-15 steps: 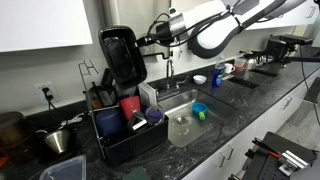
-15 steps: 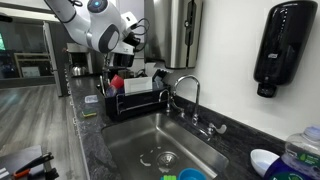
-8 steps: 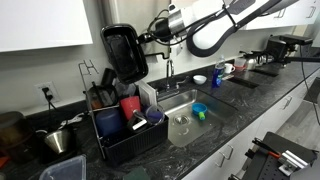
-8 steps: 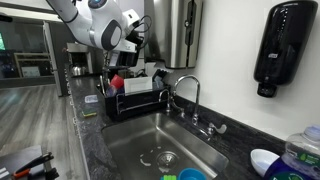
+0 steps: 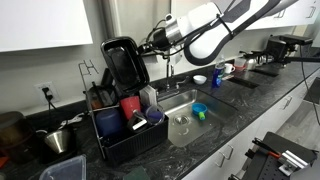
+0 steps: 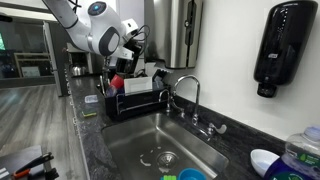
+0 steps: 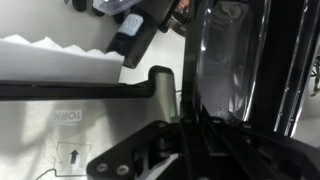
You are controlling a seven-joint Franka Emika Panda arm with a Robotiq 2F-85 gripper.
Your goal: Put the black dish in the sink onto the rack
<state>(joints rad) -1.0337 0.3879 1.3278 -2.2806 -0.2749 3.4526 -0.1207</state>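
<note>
Black glossy plastic: the black dish [image 5: 123, 62], rectangular with rounded corners and a raised rim, is held on edge in the air above the rack [image 5: 130, 142], well apart from the sink [image 5: 175, 100]. Its upper rim is clamped between the jaws, which are closed on it. In the wrist view the right side is filled by the dish's glossy surface. Its lower edge is positioned near the rack's contents; whether they touch cannot be told.

Black wire: the rack is stood on the dark speckled countertop [image 5: 235, 118] beside the sink, and a red cup [image 5: 130, 104] is held among its wires.

Stainless steel: the sink, in which a small blue bowl [image 5: 200, 109] is contained.

Chrome: a slim faucet [image 6: 198, 108] is mounted behind the basin.
</note>
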